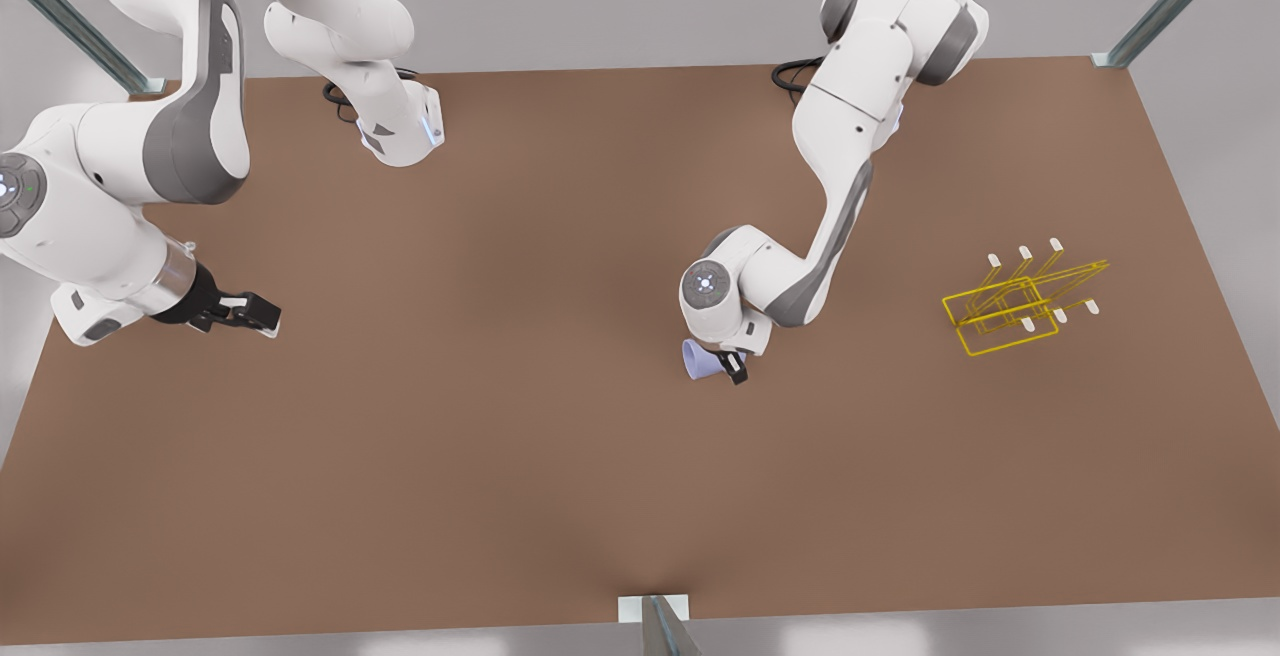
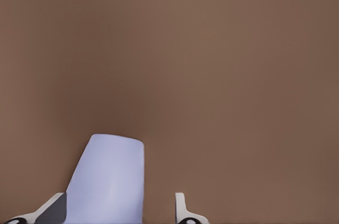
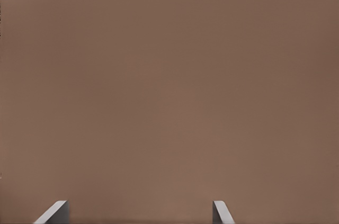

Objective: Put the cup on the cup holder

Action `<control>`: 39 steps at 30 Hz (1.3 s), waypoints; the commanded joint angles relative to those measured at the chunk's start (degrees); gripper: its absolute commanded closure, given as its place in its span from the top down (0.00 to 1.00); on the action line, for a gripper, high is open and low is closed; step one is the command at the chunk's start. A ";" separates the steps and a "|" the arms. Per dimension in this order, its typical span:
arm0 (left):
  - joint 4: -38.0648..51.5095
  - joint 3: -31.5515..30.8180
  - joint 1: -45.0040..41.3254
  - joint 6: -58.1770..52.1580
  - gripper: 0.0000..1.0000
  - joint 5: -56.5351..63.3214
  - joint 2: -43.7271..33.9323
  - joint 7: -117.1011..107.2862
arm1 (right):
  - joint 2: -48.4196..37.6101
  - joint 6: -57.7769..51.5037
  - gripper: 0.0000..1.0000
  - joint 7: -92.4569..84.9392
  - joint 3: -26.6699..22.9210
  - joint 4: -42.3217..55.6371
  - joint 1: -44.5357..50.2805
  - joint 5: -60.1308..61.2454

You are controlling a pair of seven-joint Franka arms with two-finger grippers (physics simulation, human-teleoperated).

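The flat brown tabletop (image 1: 520, 456) carries everything. Well apart from the left gripper (image 1: 728, 364), toward the front view's right, stands the thin yellow wire-frame cup holder (image 1: 1010, 304), its slanted prongs tipped with small white caps; no cup hangs on it yet.

The small pale lavender-blue handleless cup (image 1: 699, 358) sits right at the left gripper, near the middle of the table. In the left wrist view the cup (image 2: 108, 179) lies between the two fingers, hard against one finger (image 2: 50, 209), while a gap remains to the other finger, so the jaws are parted wider than the cup and not clamped on it.

The cup looks light, stiff and smooth, so probably slippery; its taper could let it slide out of a loose pinch. A hold across the side wall near mid-height, squarely on both sides, seems best.

The right gripper (image 1: 245, 314) waits far from the cup at the front view's left, its fingers (image 3: 53, 212) spread apart over bare table, holding nothing.
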 commanded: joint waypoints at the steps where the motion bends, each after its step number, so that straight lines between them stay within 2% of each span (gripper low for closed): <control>1: -0.16 0.03 -0.57 3.09 1.00 0.72 0.51 -5.04 | -0.01 0.25 1.00 -6.42 0.03 0.08 0.08 0.07; 7: -4.03 -0.14 -1.98 3.18 1.00 2.04 -1.16 -3.81 | 0.96 -0.37 1.00 -6.25 0.12 0.60 0.08 0.15; 33: -3.59 -0.84 -3.47 7.40 1.00 4.06 2.70 0.50 | 0.61 -0.63 1.00 -5.81 0.21 0.87 1.48 0.07; 34: -3.50 -0.84 -3.47 7.14 0.82 3.97 2.35 -0.03 | 0.61 -0.63 1.00 -5.81 0.12 0.87 1.75 0.07; 35: -3.50 -0.84 -3.47 7.13 0.69 3.89 2.35 0.06 | 0.70 -0.63 1.00 -5.90 0.03 0.87 1.75 -0.02; 39: -2.89 -0.84 -2.68 6.43 0.75 3.80 1.12 1.03 | 0.96 -0.54 1.00 -6.25 -0.06 0.95 1.75 0.15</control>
